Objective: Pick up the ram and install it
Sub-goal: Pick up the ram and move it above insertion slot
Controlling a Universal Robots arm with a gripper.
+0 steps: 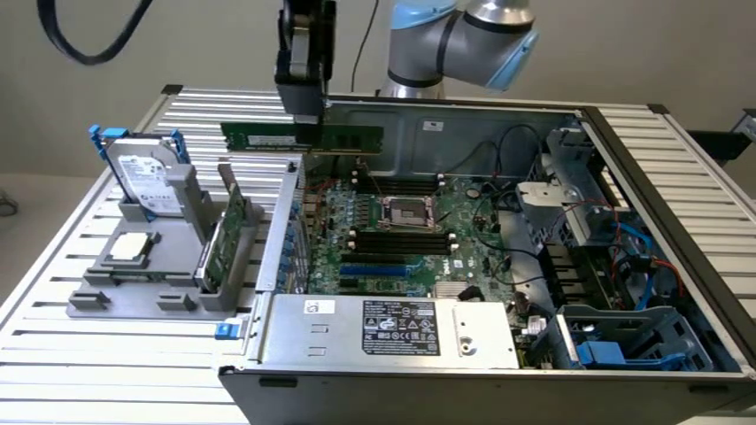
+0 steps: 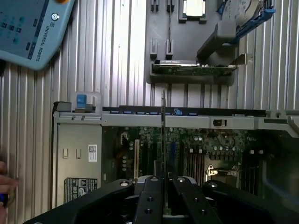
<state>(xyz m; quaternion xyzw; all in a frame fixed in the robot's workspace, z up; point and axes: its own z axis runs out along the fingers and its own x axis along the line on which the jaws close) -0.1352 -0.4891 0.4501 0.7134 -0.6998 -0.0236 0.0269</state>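
**Clerk:** State of the gripper?

**Inspector:** The gripper (image 1: 310,120) is closed on the ram (image 1: 262,137), clamping it near the middle of its upper edge. In the wrist view the fingers (image 2: 150,196) press against both faces of the stick. It appears there edge-on, as a thin line between them.

**Clerk:** Position of the ram?

**Inspector:** It is held in the air with its long edge level. In the exterior view it hangs over the rear corner of the open computer case (image 1: 473,394), on that view's left. In the wrist view its thin edge crosses the case wall. It is clear of the motherboard (image 1: 473,252) and not seated. The dark memory slots (image 1: 402,239) next to the processor socket (image 1: 405,211) lie lower in the case.

**Clerk:** Other contents of the case?

**Inspector:** A silver power supply (image 1: 390,329) sits at the front. There are blue cables and drive bays along the exterior view's right.

**Clerk:** And outside the case?

**Inspector:** On the slatted worktop (image 1: 59,301), to the exterior view's left of the case, stands a grey holder (image 1: 154,297). It carries:
- a hard drive (image 1: 148,181) with blue handles, upright;
- a wide green card (image 1: 230,235), on edge in its slot nearest the case;
- a processor chip (image 1: 127,248), lying flat.

**Clerk:** Anything further?

**Inspector:** The wrist view shows a blue-grey control tablet (image 2: 32,28) over the worktop slats. Part of a person's hand (image 2: 4,184) shows near the power supply end of the case. I cannot tell what the hand is doing.
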